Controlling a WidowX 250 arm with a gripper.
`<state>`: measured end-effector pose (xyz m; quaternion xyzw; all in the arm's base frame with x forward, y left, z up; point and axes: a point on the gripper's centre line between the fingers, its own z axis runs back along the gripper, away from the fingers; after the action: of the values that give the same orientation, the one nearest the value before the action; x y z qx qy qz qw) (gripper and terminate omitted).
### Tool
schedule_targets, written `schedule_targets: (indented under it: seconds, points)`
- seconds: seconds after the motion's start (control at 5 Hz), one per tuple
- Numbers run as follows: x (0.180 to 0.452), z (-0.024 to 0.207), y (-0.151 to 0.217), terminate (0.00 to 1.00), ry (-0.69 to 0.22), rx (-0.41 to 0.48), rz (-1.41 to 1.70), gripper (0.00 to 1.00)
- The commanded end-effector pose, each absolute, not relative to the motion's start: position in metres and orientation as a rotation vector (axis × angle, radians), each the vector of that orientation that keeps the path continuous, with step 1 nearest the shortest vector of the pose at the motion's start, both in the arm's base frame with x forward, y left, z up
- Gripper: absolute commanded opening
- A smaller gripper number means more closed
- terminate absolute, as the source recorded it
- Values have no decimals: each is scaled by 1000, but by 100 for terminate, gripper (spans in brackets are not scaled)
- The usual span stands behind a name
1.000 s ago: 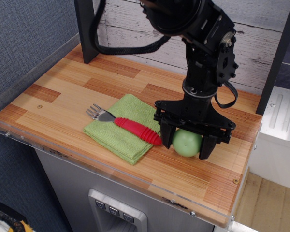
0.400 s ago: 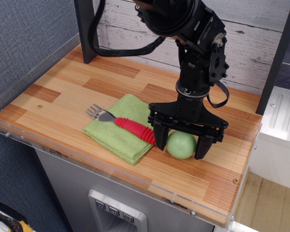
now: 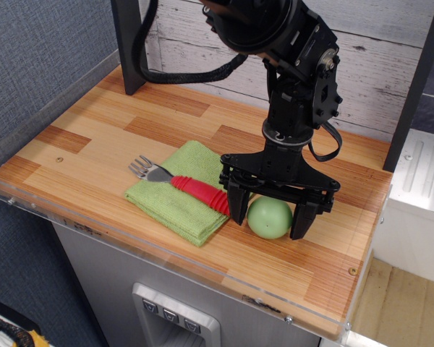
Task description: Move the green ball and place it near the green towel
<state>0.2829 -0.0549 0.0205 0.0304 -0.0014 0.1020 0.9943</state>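
Note:
The green ball rests on the wooden tabletop, just right of the green towel and almost touching its right corner. My gripper hangs straight over the ball with one finger on each side. The jaws stand open, with a small gap between each finger and the ball. The left finger is close to the towel's edge and the tip of the red fork handle.
A fork with a red handle lies across the towel. The table has a clear plastic lip along its front and left edges. A black post stands at the back left. The front edge is close below the ball.
The gripper carried the ball a little left toward the towel, then its fingers spread slightly. The ball now sits on the table, free between the fingers.

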Motion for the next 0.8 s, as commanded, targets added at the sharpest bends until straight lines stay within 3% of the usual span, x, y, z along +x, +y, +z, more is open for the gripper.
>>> schedule_targets:
  seconds: [0.0, 0.4, 0.6]
  points:
    - [284, 51, -48, 0, -71, 23, 218, 100]
    - [281, 68, -41, 0, -54, -6, 221, 100]
    - [278, 81, -32, 0, -91, -19, 238, 100]
